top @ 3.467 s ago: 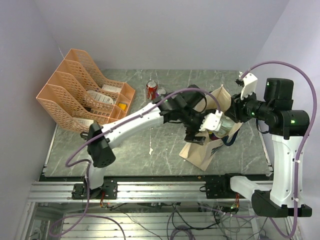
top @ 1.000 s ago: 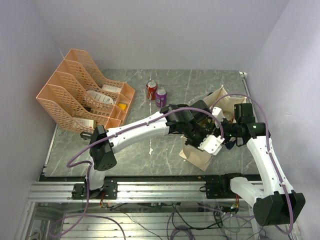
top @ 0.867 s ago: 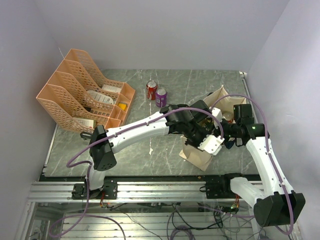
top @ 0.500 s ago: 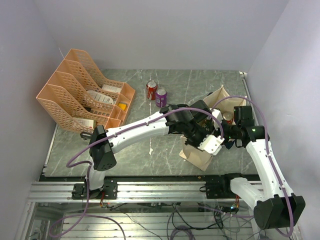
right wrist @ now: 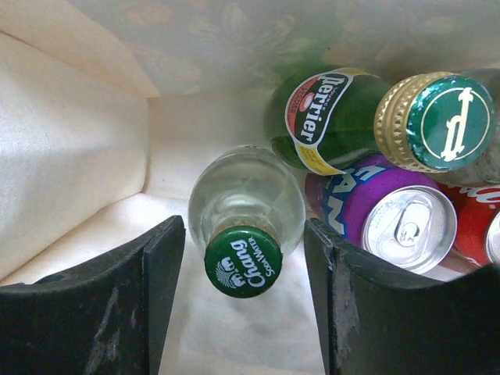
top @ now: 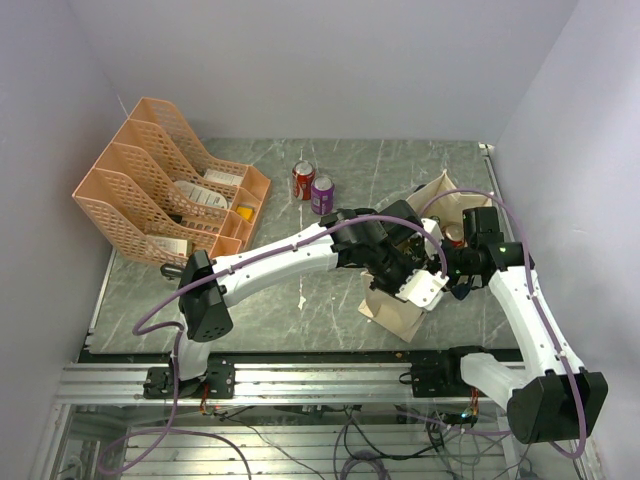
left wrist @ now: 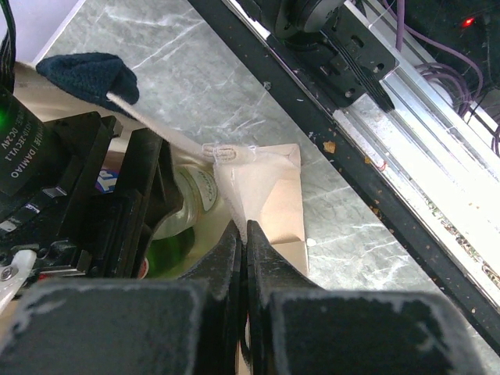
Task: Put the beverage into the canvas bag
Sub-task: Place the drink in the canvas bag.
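Cream cloth bag [top: 392,308] sits right of the middle in the top view. The left claw [left wrist: 244,234] is pinched together on its edge, likely to keep the mouth wide. The right claw [right wrist: 244,228] is apart around a clear bottle [right wrist: 246,195], which stands inside the bag beside a purple can [right wrist: 383,219].

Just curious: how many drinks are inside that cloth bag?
5: clear Chang bottle in the middle, green Perrier bottle behind it, purple can beside, red can and another clear bottle at the right edge. Others may be hidden.
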You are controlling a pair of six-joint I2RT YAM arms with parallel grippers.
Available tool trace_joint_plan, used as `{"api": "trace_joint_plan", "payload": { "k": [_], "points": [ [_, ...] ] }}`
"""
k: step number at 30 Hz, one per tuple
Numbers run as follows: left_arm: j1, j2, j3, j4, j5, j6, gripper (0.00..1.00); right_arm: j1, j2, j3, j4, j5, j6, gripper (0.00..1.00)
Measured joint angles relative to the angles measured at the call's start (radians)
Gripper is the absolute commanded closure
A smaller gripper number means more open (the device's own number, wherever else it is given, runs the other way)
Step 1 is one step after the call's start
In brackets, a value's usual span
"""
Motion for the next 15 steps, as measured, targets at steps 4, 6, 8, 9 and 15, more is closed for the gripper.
{"api": "trace_joint_plan", "payload": {
  "k": [4, 6, 8, 9, 15],
  "points": [
    [0.000, 0.000, 0.000, 0.002, -0.003, 0.000, 0.93, 0.000, 0.001, 0.016, -0.018, 0.009, -0.001, 0.23],
    [0.000, 0.000, 0.000, 0.003, -0.003, 0.000, 0.93, 0.000, 0.001, 0.035, -0.026, 0.012, 0.000, 0.19],
    [0.000, 0.000, 0.000, 0.003, -0.005, 0.000, 0.93, 0.000, 0.001, 0.058, -0.034, 0.014, 0.005, 0.18],
    [0.000, 0.000, 0.000, 0.003, -0.006, 0.000, 0.93, 0.000, 0.001, 0.069, -0.038, 0.014, 0.007, 0.18],
    [0.000, 0.000, 0.000, 0.003, -0.011, -0.002, 0.93, 0.000, 0.007, 0.145, -0.069, 0.009, 0.030, 0.18]
  ]
}}
